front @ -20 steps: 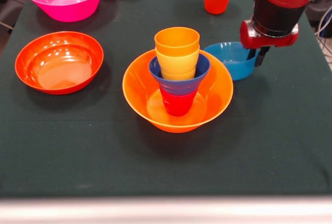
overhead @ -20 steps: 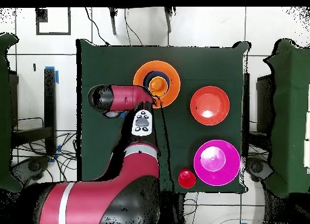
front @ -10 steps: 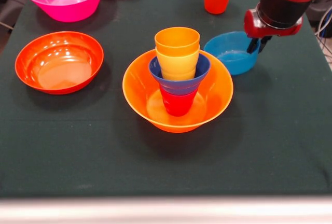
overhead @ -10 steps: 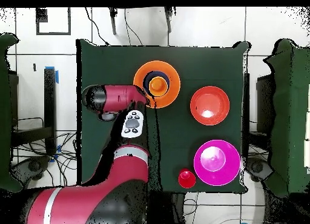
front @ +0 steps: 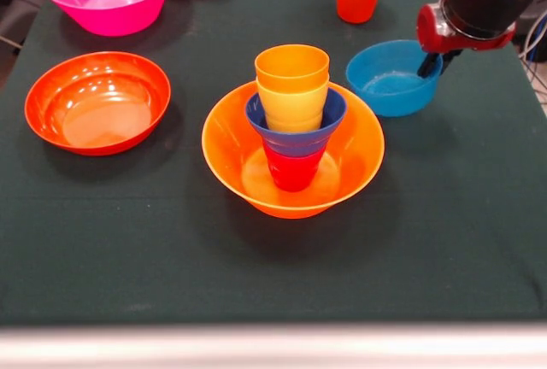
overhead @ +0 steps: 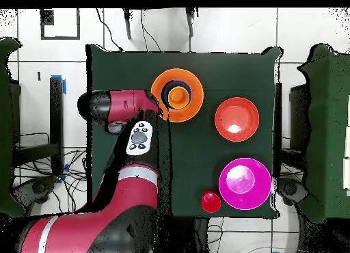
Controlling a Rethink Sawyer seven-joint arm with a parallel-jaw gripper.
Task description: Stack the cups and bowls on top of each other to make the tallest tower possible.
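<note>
One arm reaches down, its end effector (front: 433, 63) grasping the light blue bowl (front: 389, 79) by the rim; overhead, the arm hides that bowl.

Tower (front: 292, 125) stands left of the gripper (front: 433, 63), whose tips touch the light blue bowl (front: 393, 79).

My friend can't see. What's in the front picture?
A tower of cups and a small dark blue bowl stands in a big orange bowl on a green table. The robot's claw is at a light blue bowl's rim; other bowls and cups sit apart.
</note>
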